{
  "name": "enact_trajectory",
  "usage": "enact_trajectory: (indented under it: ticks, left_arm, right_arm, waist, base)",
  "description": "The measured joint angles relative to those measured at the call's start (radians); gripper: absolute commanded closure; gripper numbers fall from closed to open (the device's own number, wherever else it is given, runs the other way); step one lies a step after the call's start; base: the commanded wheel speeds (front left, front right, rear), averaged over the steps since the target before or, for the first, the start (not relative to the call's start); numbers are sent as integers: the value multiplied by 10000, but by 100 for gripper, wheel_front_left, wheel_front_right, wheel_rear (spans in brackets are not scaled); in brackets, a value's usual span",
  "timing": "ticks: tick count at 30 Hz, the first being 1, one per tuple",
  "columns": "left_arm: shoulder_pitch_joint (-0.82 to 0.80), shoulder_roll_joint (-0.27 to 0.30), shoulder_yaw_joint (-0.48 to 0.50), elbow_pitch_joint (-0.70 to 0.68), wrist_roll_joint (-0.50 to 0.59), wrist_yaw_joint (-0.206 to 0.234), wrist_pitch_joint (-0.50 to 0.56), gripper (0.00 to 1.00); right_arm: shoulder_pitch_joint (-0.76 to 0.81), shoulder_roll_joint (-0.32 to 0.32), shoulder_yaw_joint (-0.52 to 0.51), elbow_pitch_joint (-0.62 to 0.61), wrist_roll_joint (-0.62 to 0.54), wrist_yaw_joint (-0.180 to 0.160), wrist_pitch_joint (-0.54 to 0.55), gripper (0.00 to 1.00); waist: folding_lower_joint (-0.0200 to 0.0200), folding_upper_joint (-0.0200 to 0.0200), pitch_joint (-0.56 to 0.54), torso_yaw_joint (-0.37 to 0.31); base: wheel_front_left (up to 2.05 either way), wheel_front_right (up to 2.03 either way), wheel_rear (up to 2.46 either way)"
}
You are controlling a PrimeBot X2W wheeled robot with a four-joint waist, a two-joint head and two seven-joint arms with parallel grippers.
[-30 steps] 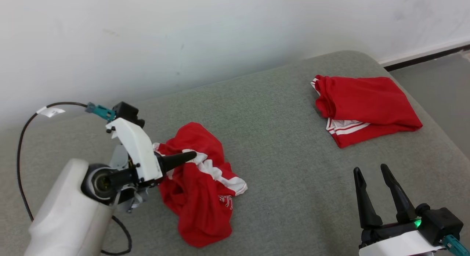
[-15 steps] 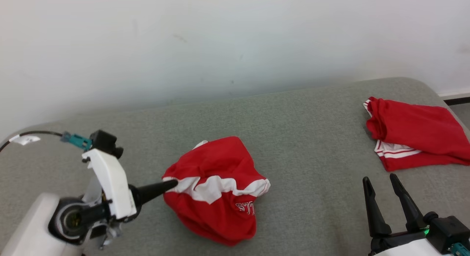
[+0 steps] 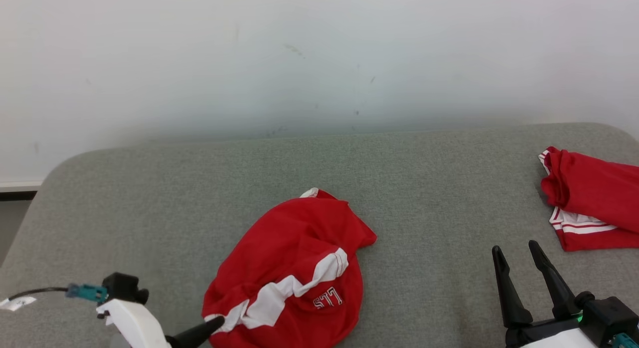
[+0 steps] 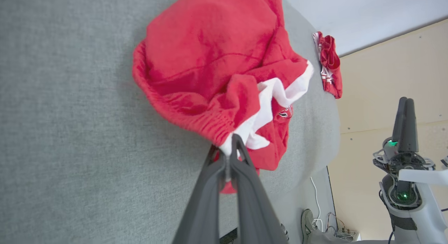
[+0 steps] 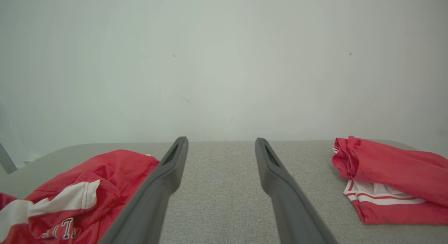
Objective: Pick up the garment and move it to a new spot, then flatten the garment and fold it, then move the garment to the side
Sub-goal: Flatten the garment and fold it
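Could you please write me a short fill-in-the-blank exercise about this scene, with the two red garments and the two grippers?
1. The left gripper is ____ on an edge of the crumpled red garment.
2. The right gripper holds nothing, and its two fingers stand ____.
3. The folded red garment lies toward the robot's ____ side of the grey cushion.

Missing words: shut; open; right
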Motion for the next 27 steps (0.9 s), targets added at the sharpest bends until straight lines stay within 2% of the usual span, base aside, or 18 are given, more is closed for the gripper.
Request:
enact_trajectory:
  ticks: [1,7,12,15,19,23,26,27]
  left_arm:
    - [74,-69,-17,138,0,0,-138,0]
    - [70,-27,-163,355,73,0,-740,0]
    - [7,625,-6,-17,972,0,-1751,0]
    - [80,754,201,-370,1482,148,-2483,0]
    - [293,790,506,-953,2677,631,-4088,0]
    - [643,322,600,-1319,3795,1448,-5701,0]
    - [884,-347,566,-1507,4347,1852,-6997,0]
    - [949,-407,424,-1499,4775,1983,-7375,0]
  right_arm:
    - [1,-19,12,8,4,0,0,0]
    - [2,-113,50,44,8,0,0,0]
    - [28,-105,90,48,8,0,0,0]
    - [84,-90,79,46,27,0,0,0]
    - [233,-54,56,35,36,0,0,0]
    - [240,-27,84,27,38,0,0,0]
    - [249,-27,144,25,38,0,0,0]
    - [249,-33,163,31,40,0,0,0]
  waist:
    - [0,0,-3,15]
    - [0,0,-73,70]
    - [0,0,-123,83]
    - [0,0,-148,114]
    - [0,0,-179,181]
    - [0,0,-209,232]
    - [0,0,-232,262]
    - [0,0,-235,264]
  base:
    - [0,0,0]
    - [0,0,0]
    - [0,0,0]
    - [0,0,0]
    - [0,0,0]
    - [0,0,0]
    - [0,0,0]
    - [0,0,0]
